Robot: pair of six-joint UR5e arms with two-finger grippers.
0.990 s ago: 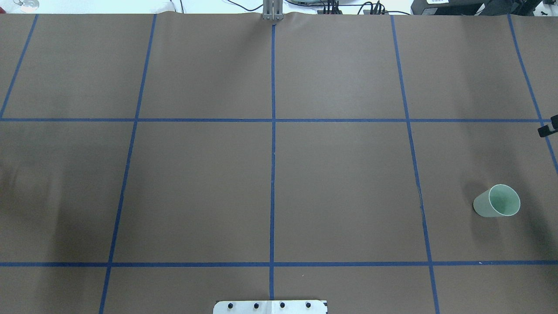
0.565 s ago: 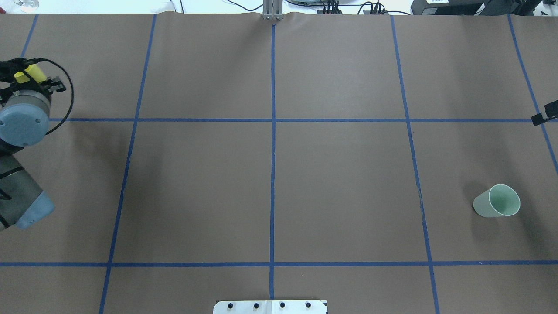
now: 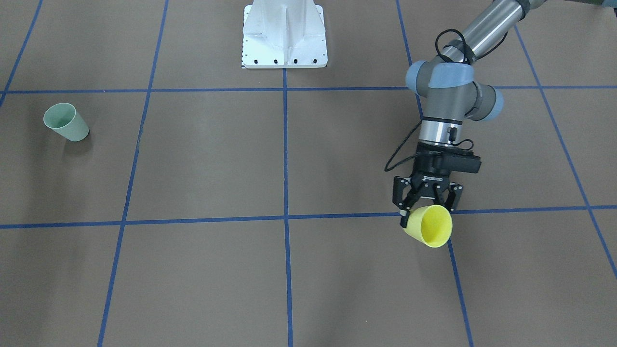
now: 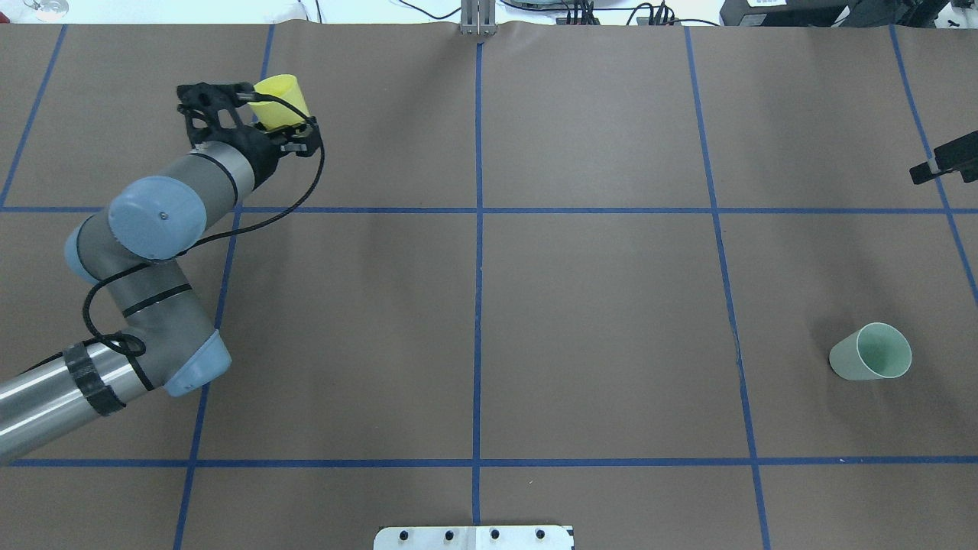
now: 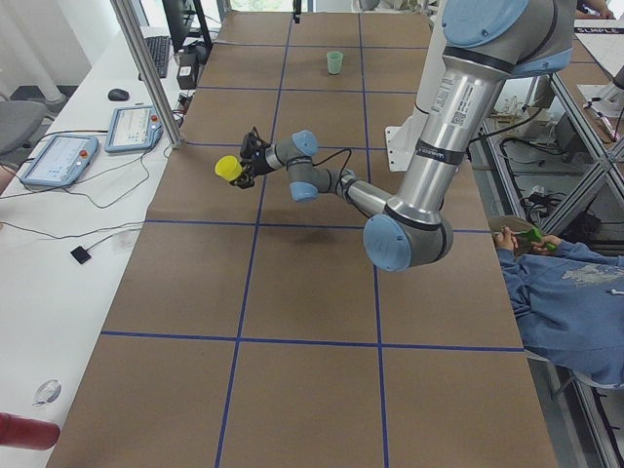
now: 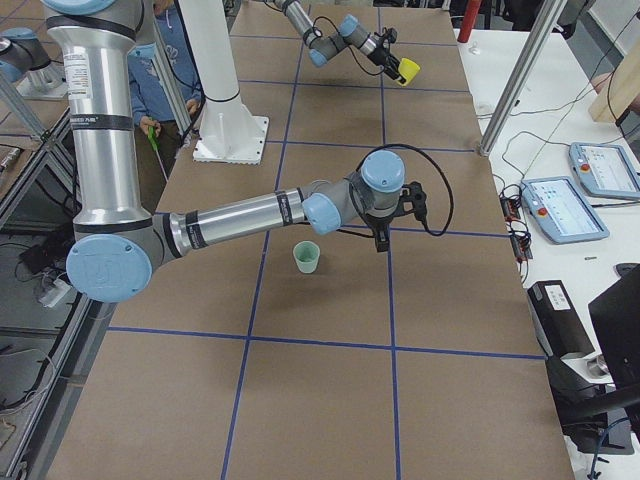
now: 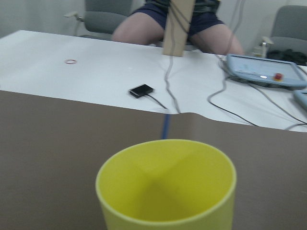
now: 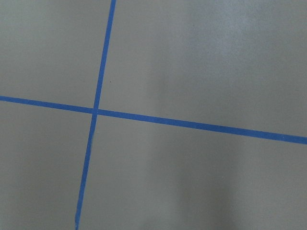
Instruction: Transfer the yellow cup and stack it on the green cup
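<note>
Yellow cup (image 3: 429, 225): clamped in left gripper (image 3: 425, 209) jaws, newly swung in, transfer begun, well apart from green cup (image 3: 65, 123); right gripper (image 6: 384, 238) jaws indeterminate.

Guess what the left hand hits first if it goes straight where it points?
Nothing close. The left hand, holding the yellow cup, points over brown table cover toward the white desk; likely the cover first, but depth is unclear.
</note>
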